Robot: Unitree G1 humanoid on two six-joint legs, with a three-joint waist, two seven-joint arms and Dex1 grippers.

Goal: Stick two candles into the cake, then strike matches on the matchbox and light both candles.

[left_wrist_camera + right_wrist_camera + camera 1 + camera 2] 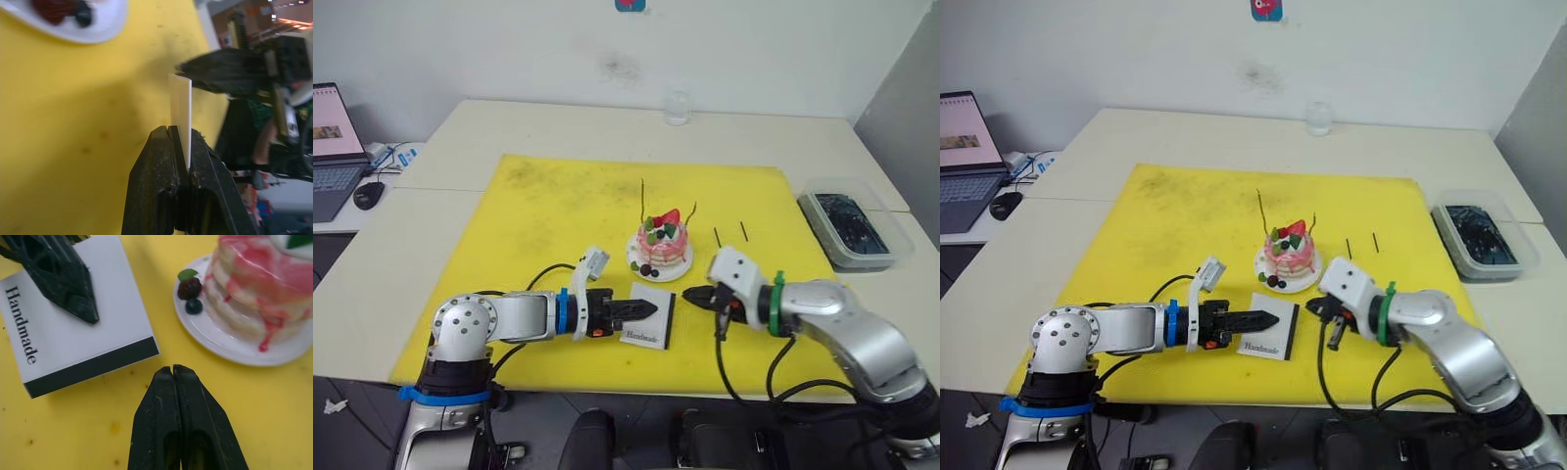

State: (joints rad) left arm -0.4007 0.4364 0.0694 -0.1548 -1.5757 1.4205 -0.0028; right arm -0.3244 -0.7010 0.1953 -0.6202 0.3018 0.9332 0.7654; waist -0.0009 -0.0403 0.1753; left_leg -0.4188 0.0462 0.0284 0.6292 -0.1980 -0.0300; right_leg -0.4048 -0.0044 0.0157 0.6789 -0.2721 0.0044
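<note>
I find the left gripper [646, 310] jaws clamped on the flat white rectangular matchbox [648, 327], near the bench's front edge, just before the small round pink cake [663, 245]. Right gripper [690, 294] jaws closed, empty.

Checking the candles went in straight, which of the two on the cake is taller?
The candle on the cake's left side rises higher; the other candle, on the right, is shorter and curves outward.
</note>
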